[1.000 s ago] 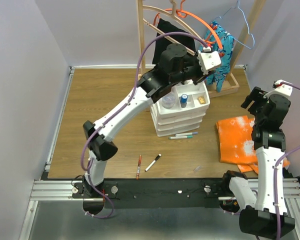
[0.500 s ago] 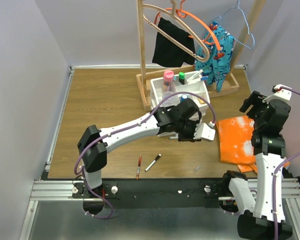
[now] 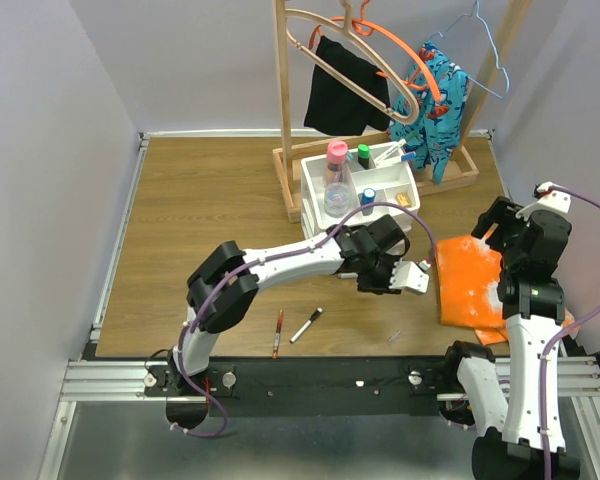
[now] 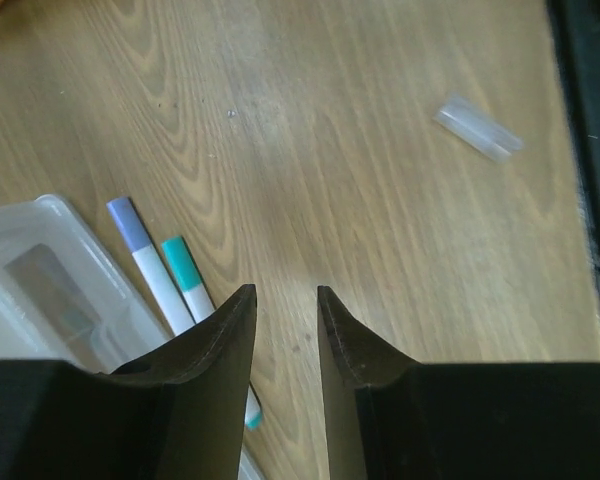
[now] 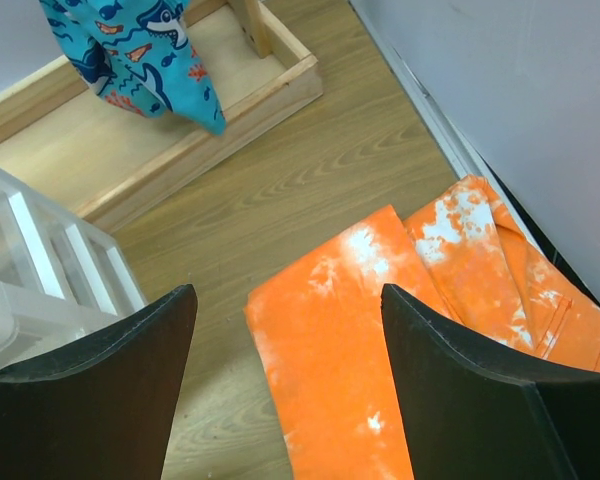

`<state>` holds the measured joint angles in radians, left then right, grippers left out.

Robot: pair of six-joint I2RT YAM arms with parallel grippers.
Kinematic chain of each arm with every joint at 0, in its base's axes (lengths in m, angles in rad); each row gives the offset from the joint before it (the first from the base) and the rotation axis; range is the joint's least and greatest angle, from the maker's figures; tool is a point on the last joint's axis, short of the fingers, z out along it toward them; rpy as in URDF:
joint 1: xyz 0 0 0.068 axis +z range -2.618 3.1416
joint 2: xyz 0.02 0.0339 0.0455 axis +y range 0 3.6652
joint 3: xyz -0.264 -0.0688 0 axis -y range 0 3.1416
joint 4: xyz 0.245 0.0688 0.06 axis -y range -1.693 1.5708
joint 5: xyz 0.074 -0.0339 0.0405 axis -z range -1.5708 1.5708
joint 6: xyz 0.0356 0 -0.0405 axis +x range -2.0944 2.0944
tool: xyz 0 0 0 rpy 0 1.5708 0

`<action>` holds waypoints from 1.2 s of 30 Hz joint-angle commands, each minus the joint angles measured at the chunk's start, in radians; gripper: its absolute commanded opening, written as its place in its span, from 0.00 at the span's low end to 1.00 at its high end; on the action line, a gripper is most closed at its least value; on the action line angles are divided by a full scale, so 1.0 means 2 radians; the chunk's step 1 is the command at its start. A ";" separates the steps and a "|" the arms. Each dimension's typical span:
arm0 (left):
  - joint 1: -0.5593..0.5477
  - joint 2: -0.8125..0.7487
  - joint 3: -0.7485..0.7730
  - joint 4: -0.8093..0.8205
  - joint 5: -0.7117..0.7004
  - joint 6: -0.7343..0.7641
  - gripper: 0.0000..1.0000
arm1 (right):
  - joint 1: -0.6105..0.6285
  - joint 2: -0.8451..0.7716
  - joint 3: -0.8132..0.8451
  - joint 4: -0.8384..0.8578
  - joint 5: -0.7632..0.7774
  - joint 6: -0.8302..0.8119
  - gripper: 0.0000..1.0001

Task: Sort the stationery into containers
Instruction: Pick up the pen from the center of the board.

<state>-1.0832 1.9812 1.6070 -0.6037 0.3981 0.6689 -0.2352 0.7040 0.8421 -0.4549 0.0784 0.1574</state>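
The white drawer organiser (image 3: 320, 178) stands mid-table, and its top tray holds a pink-capped bottle (image 3: 337, 152), a green-capped marker (image 3: 363, 155) and a small blue-capped bottle (image 3: 368, 200). My left gripper (image 3: 390, 283) hangs low over the table in front of it, open by a narrow gap with nothing between the fingers (image 4: 285, 292). Just left of the fingers lie a lilac-capped pen (image 4: 132, 225) and a teal-capped pen (image 4: 180, 262) against the organiser's base (image 4: 40, 270). A red pen (image 3: 278, 333) and a black-and-white marker (image 3: 306, 325) lie near the front edge. My right gripper (image 5: 290, 290) is wide open above the orange cloth (image 5: 380, 330).
A small clear cap (image 4: 478, 127) lies on the wood near the black front rail (image 3: 310, 380). The wooden hanger rack (image 3: 285, 110) with clothes stands behind the organiser. The orange cloth (image 3: 470, 285) covers the table's right side.
My left arm has swung down from above the organiser's top tray to the table in front of it. The right arm has dipped slightly toward the cloth.
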 commanded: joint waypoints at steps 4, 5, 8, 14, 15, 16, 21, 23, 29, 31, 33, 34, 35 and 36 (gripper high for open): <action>-0.002 0.069 0.045 0.038 -0.048 -0.022 0.39 | 0.003 -0.016 -0.008 -0.016 -0.013 -0.017 0.82; -0.001 0.078 0.047 0.040 -0.051 -0.022 0.39 | 0.004 -0.016 -0.008 -0.017 -0.012 -0.020 0.82; 0.001 0.093 0.051 0.043 -0.061 -0.019 0.40 | 0.005 -0.016 -0.008 -0.014 -0.013 -0.027 0.82; 0.013 0.101 0.057 0.043 -0.067 -0.002 0.40 | 0.005 -0.015 -0.011 -0.005 -0.017 -0.022 0.81; 0.016 0.102 0.058 0.044 -0.068 -0.001 0.40 | 0.006 -0.015 -0.015 -0.003 -0.016 -0.019 0.81; 0.020 0.102 0.062 0.044 -0.068 0.001 0.40 | 0.006 -0.015 -0.015 -0.003 -0.017 -0.017 0.81; 0.030 0.113 0.074 0.044 -0.071 -0.003 0.41 | 0.005 -0.011 -0.019 0.000 -0.016 -0.010 0.81; 0.034 0.123 0.085 0.039 -0.070 -0.004 0.41 | 0.006 -0.009 -0.020 0.001 -0.016 -0.009 0.81; 0.039 0.149 0.109 0.015 -0.056 -0.008 0.40 | 0.005 -0.003 -0.018 0.004 -0.012 -0.012 0.81; 0.039 0.152 0.112 0.012 -0.053 -0.008 0.39 | 0.005 0.000 -0.018 0.005 -0.012 -0.013 0.81; 0.039 0.156 0.111 0.012 -0.049 -0.008 0.38 | 0.005 0.001 -0.019 0.005 -0.012 -0.013 0.81; 0.039 0.156 0.111 0.011 -0.049 -0.009 0.37 | 0.005 0.001 -0.021 0.006 -0.012 -0.013 0.81; 0.039 0.158 0.108 0.010 -0.048 -0.011 0.37 | 0.005 0.002 -0.021 0.007 -0.012 -0.013 0.81; 0.039 0.158 0.108 0.011 -0.048 -0.012 0.37 | 0.005 0.002 -0.021 0.007 -0.012 -0.014 0.81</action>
<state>-1.0283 2.2597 1.8175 -0.5411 0.2733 0.6540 -0.2298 0.7055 0.8120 -0.4629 0.0612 0.1303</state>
